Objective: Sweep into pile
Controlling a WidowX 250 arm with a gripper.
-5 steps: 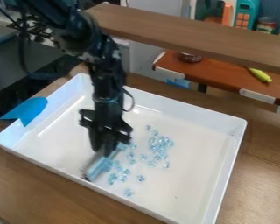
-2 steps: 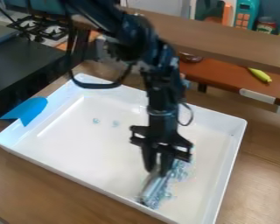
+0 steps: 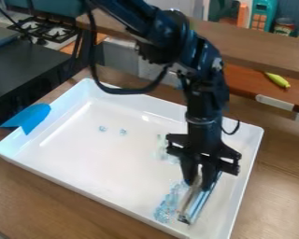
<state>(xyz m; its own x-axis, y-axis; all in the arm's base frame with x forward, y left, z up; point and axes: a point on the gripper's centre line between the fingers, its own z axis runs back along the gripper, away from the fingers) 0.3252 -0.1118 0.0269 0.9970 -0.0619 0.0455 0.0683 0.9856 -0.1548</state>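
Note:
Over the right part of the white tray (image 3: 105,161), the black gripper (image 3: 201,179) is shut on a sweeping tool (image 3: 190,201), a long narrow bar slanting down toward the tray's front wall. Its lower end is at the tray floor. A crowded cluster of clear light-blue pieces (image 3: 167,203) lies just left of the tool. More pieces (image 3: 161,147) sit farther back, left of the gripper's body and partly hidden by it. Two single pieces, one (image 3: 103,129) beside another (image 3: 123,132), rest in the tray's back left area.
The tray's raised walls surround the work, with blue tape (image 3: 30,117) over the left rim. A wooden shelf (image 3: 258,49) runs behind the arm, above an orange-brown surface holding a yellow banana (image 3: 277,80). A toy stove (image 3: 43,29) stands at the upper left.
Gripper and tool have moved from the tray's left-centre to its right side. Scattered pieces have shifted right and forward; those right of the tool earlier now lie on its left.

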